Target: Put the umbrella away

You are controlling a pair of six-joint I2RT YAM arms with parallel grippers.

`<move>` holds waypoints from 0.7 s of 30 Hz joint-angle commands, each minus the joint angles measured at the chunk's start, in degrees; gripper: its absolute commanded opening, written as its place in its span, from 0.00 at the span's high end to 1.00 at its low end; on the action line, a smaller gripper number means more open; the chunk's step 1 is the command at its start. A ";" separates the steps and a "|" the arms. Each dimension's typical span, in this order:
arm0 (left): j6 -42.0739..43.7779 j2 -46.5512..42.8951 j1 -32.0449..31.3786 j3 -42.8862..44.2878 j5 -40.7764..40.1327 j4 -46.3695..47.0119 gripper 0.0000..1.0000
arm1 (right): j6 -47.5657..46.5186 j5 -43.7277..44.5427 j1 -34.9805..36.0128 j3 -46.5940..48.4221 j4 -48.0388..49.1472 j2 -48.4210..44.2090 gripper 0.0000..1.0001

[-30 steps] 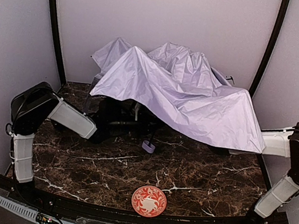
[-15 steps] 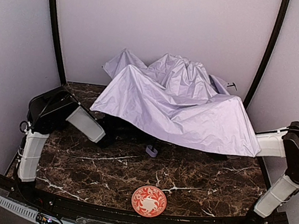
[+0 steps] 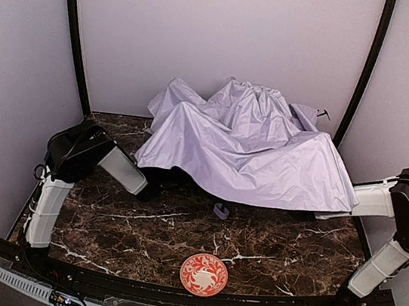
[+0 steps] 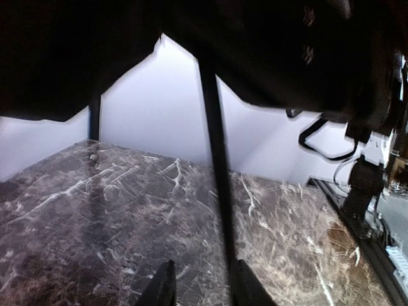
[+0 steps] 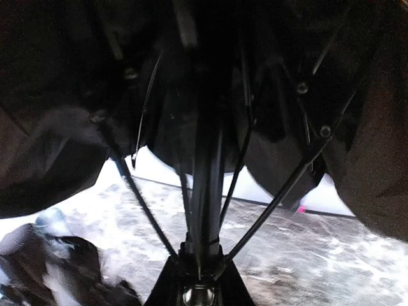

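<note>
where the dark marble table (image 3: 118,225) meets the back wall: umbrella (image 3: 250,152), one. pale lavender canopy, slumped and crumpled, black underside facing down, front hem lifted clear of the tabletop. small lavender knob handle (image 3: 221,210) shows just below the front hem, near table centre.

left arm (image 3: 82,155): elbow raised above its base, white forearm sloping down and to the right, wrist hidden under the canopy's left hem.

left gripper (image 4: 204,288): fingers parted, thin black shaft (image 4: 215,159) running up between them, close to one finger with a gap at the other; slack, not pinching.

right arm (image 3: 401,219): upper link leaning up and outward, forearm reaching left, wrist hidden under the canopy's right hem.

right gripper (image 5: 199,287): clenched on the shaft, just below where the black ribs (image 5: 280,191) fan out.

red-patterned bowl (image 3: 204,274): near the front edge, well apart from the umbrella.
</note>
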 commanded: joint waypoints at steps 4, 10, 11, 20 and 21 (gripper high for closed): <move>6.06 -9.04 2.68 -6.49 -4.38 2.51 0.56 | -3.90 1.43 -4.80 -1.43 -1.93 -0.54 1.00; 12.88 -17.93 2.30 -14.48 -3.46 -4.85 0.55 | -6.68 -1.34 -7.46 0.33 4.65 -0.52 1.00; 14.48 -20.17 2.03 -15.52 -3.78 -7.75 0.55 | -7.78 -1.60 -7.87 1.47 3.95 -2.30 1.00; 23.83 -43.86 1.16 -26.61 8.71 -30.24 0.57 | -8.98 -19.10 -21.47 8.15 -6.47 -6.84 1.00; 25.38 -46.50 0.95 -26.75 8.24 -33.93 0.56 | -9.87 -19.24 -22.45 8.78 -8.14 -7.22 1.00</move>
